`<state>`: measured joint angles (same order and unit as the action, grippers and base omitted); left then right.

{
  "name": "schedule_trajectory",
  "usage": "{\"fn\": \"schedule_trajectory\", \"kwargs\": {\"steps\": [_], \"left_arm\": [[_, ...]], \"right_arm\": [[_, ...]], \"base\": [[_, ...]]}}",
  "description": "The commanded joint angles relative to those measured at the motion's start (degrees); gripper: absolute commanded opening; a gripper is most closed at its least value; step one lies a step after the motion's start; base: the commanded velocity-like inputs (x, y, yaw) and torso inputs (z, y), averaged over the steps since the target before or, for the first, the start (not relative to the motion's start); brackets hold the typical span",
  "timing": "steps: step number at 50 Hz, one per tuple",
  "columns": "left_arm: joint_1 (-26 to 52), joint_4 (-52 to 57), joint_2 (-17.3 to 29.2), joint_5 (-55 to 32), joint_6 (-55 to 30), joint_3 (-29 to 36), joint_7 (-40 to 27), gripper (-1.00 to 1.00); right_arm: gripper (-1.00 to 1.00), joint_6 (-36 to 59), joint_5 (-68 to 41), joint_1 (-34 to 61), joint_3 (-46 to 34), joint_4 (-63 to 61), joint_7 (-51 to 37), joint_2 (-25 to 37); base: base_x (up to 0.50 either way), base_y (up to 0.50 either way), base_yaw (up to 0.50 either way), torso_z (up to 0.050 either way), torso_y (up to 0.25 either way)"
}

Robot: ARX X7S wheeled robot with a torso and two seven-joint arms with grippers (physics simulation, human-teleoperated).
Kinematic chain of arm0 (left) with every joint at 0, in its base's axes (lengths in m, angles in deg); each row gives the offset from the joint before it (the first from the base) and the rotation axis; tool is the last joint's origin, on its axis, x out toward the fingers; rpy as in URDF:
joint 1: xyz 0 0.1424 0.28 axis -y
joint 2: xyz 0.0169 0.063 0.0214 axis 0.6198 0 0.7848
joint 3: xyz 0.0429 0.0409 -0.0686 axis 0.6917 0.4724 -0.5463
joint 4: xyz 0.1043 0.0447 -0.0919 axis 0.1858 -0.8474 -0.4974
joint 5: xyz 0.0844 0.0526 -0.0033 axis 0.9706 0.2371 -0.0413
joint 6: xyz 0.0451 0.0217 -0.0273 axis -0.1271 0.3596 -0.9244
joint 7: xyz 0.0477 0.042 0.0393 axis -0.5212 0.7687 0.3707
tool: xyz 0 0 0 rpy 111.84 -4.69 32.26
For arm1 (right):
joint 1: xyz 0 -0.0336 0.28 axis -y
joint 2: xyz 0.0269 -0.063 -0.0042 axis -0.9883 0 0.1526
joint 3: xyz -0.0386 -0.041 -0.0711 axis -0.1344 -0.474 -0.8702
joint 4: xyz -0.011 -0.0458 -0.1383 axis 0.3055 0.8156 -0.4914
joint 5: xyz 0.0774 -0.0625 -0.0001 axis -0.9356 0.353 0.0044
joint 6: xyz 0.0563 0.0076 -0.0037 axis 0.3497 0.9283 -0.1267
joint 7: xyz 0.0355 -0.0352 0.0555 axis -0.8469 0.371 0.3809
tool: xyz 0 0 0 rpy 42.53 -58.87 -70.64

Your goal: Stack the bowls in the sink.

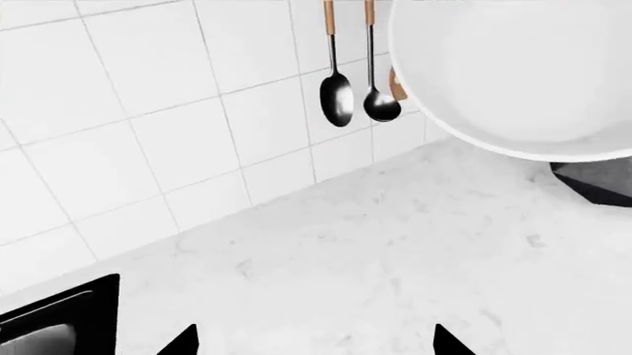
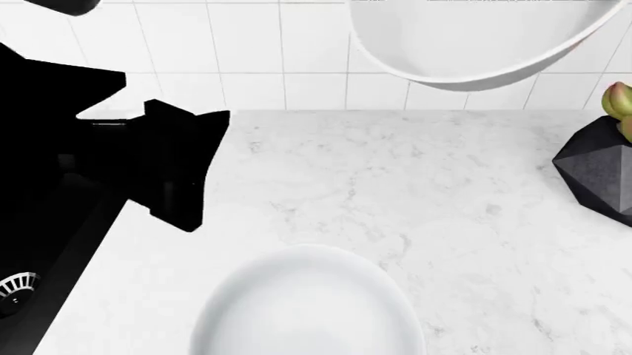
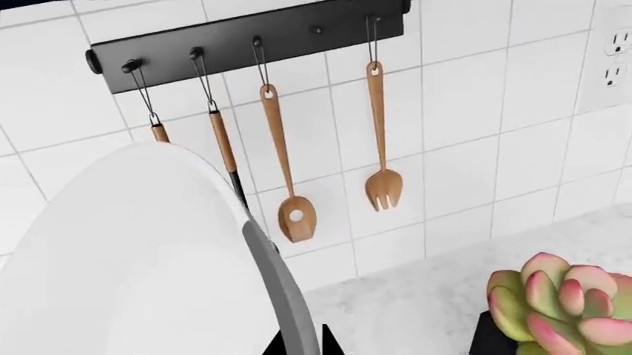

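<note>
One white bowl (image 2: 306,307) rests on the marble counter at the near middle of the head view. The second white bowl (image 2: 464,37) hangs in the air in front of the tiled wall. It also shows in the left wrist view (image 1: 513,74). My right gripper (image 3: 304,342) is shut on this bowl's (image 3: 129,266) rim, one finger on each side of the wall. My left gripper (image 1: 316,344) is open and empty over bare counter. Its black arm (image 2: 168,163) sits at the sink's right edge. The black sink (image 2: 49,244) lies at the left, with a drain strainer (image 2: 15,285).
A succulent in a black faceted pot (image 2: 597,177) stands on the counter's right; it also shows in the right wrist view (image 3: 553,303). A black rail (image 3: 247,37) on the wall carries hanging wooden utensils and two dark spoons (image 1: 336,96). A sink corner (image 1: 59,322) shows.
</note>
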<state>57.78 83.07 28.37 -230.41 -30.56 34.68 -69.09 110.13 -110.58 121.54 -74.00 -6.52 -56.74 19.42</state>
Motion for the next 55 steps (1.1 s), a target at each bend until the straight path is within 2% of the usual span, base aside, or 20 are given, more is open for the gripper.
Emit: {"fn": "schedule_trajectory", "kwargs": {"steps": [1, 17, 55], "left_arm": [[-0.1, 0.2, -2.2, -7.0, 0.0, 3.9, -1.6, 1.00], [-0.4, 1.4, -2.9, -13.3, -0.1, 8.4, -3.4, 1.00], [-2.1, 1.2, -3.8, -12.5, -4.5, 14.4, -4.1, 1.00]], "right_arm": [[-1.00, -1.0, 0.7, 0.3, -1.3, -0.4, 0.5, 0.8], [-1.00, -1.7, 2.1, -0.7, -2.7, -0.4, 2.0, 1.0], [-1.00, -3.1, 2.8, -1.5, -4.0, -1.5, 3.2, 2.0]], "base": [[0.00, 0.00, 0.00, 0.000, 0.000], [0.00, 0.00, 0.00, 0.000, 0.000], [0.00, 0.00, 0.00, 0.000, 0.000]]}}
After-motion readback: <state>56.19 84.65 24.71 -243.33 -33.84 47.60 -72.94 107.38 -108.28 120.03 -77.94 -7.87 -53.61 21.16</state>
